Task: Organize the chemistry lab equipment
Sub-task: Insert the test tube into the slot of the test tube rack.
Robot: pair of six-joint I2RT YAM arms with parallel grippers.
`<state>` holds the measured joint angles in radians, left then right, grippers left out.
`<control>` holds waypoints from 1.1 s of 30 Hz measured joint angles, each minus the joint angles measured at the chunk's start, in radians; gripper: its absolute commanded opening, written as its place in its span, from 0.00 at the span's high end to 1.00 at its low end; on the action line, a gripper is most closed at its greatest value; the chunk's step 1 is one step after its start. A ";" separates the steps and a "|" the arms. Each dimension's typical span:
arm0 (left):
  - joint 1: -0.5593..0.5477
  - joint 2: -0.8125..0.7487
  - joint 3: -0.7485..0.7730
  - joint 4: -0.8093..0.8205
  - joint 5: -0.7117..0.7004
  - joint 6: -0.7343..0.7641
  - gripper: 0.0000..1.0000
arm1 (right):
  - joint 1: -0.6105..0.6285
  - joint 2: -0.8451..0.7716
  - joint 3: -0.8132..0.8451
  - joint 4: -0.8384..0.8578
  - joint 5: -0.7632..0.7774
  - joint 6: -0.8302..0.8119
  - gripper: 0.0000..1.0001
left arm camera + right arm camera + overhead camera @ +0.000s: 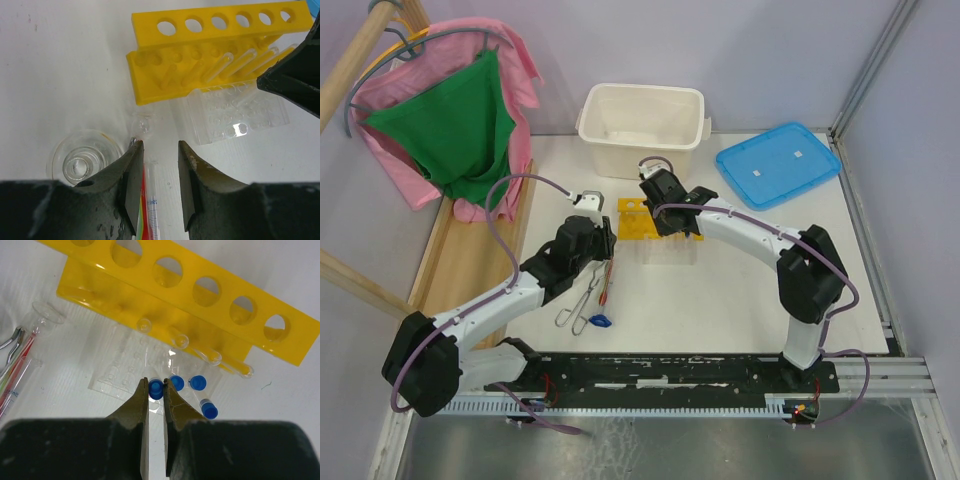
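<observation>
Two black-and-white robot arms reach forward from the near edge of a white tabletop (740, 300). Nearest the arm bases, a loose tube with a blue cap (601, 321) lies beside metal tongs (578, 300).

Just beyond them, the left tool (159, 146) hangs low with its fingers spread and holds nothing. A thin red rod (146, 200) lies flat on the tabletop between the fingers, close to the left one. A small glass flask (84, 161) stands upright just left of that tool.

Farther on and to the right, the right tool (156, 382) points down with its fingers drawn narrow. They pinch the blue cap of one small tube (156, 390). Three more capped tubes (198, 382) sit just to its right, by a clear plastic tray (120, 372).

Touching the tray's far edge is the yellow test-tube rack (187, 280), its row of round holes in view. Clear uncapped test tubes (210, 356) rest in it at a slant.

At the far edge of the tabletop stands a large white tub (640, 150). A flat blue lid (778, 163) lies to its right.
</observation>
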<state>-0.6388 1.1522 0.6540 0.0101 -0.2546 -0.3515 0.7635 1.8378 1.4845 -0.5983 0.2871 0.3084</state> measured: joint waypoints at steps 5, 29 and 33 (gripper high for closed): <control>0.000 0.000 0.000 0.000 0.003 0.000 0.59 | 0.000 0.021 0.000 0.008 -0.006 0.000 0.93; 0.000 -0.020 -0.033 0.003 0.054 -0.020 0.45 | 0.000 -0.183 -0.127 0.081 -0.010 0.001 0.64; 0.000 -0.042 -0.054 0.016 0.081 -0.034 0.52 | 0.000 -0.333 -0.210 0.090 0.024 0.011 0.79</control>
<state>-0.6388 1.1099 0.6003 0.0265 -0.1734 -0.3859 0.7635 1.5051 1.2747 -0.5087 0.3107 0.3191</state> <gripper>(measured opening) 0.535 0.316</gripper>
